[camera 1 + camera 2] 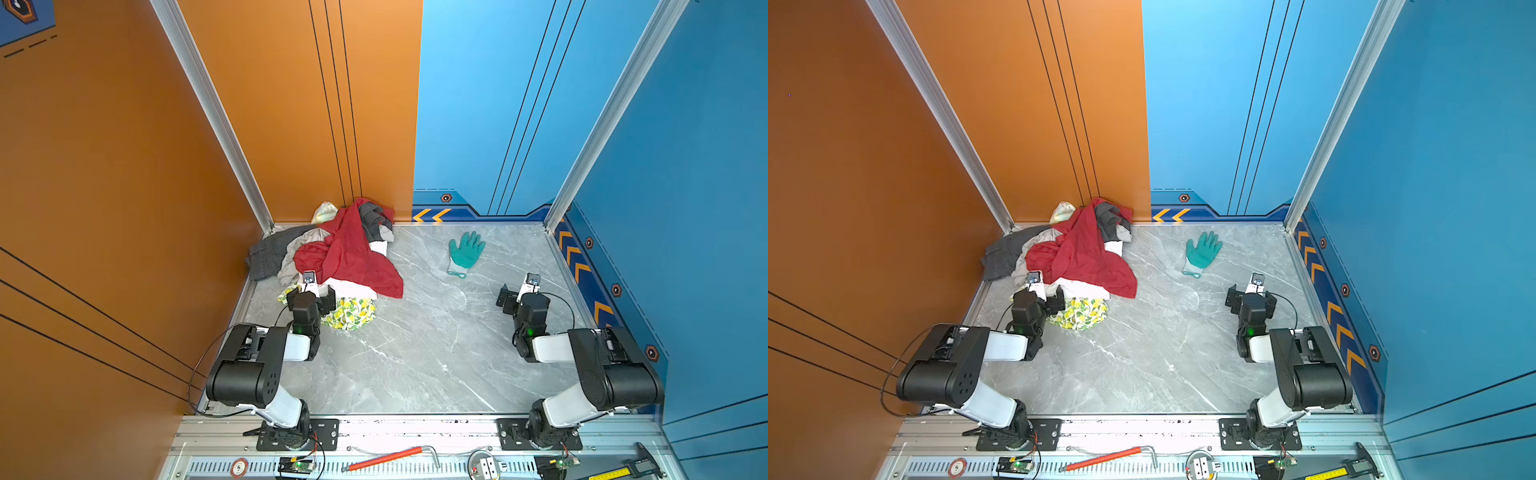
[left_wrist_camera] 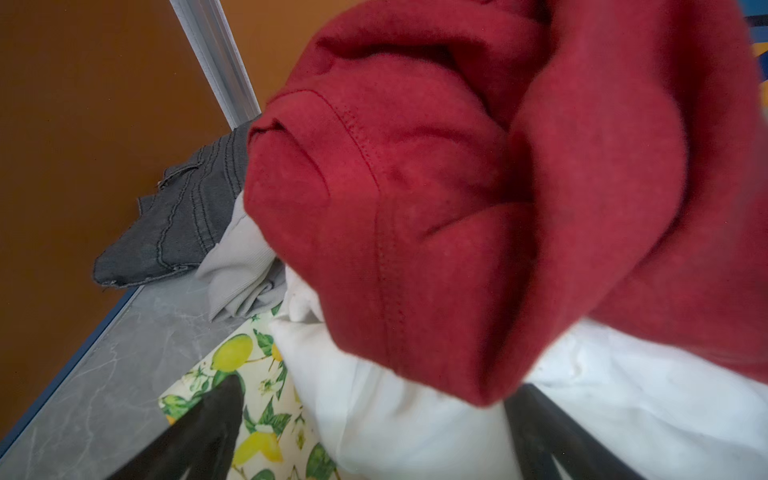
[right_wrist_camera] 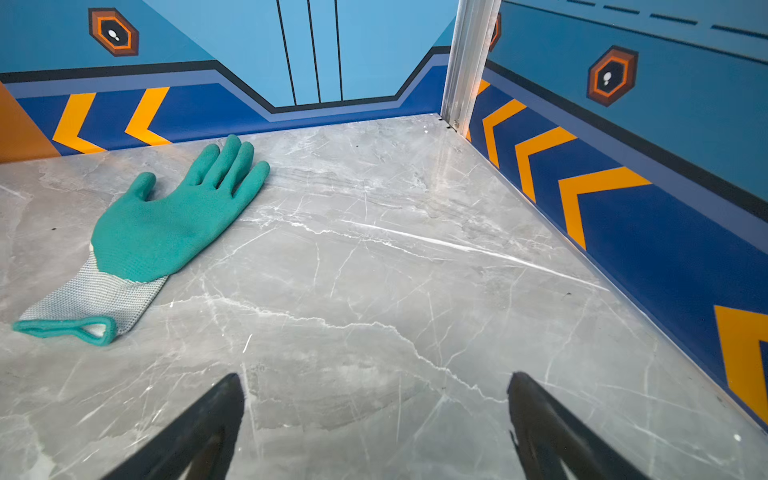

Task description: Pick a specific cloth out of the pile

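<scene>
While both of my grippers stand with their jaws spread wide and nothing held, they are well apart from each other. My left gripper (image 2: pixel 380 388) is at the near edge of the pile (image 1: pixel 332 249), which sits in the back left corner of the table (image 1: pixel 415 357). Its two fingers straddle a fold of the white cloth (image 2: pixel 386 432) — whether they touch it I cannot tell. That one white cloth lies low in the pile, mostly under the one red cloth (image 1: pixel 349 253) and on top of the one lemon-print cloth (image 1: pixel 353 318). Dark grey fabric (image 1: pixel 268 253) shows in two places, left and back, with one light grey garment (image 1: pixel 297 245) between grey and red. My right gripper (image 3: pixel 374 378) hangs over bare table near the single green glove (image 1: pixel 467 249) — not touching it.
</scene>
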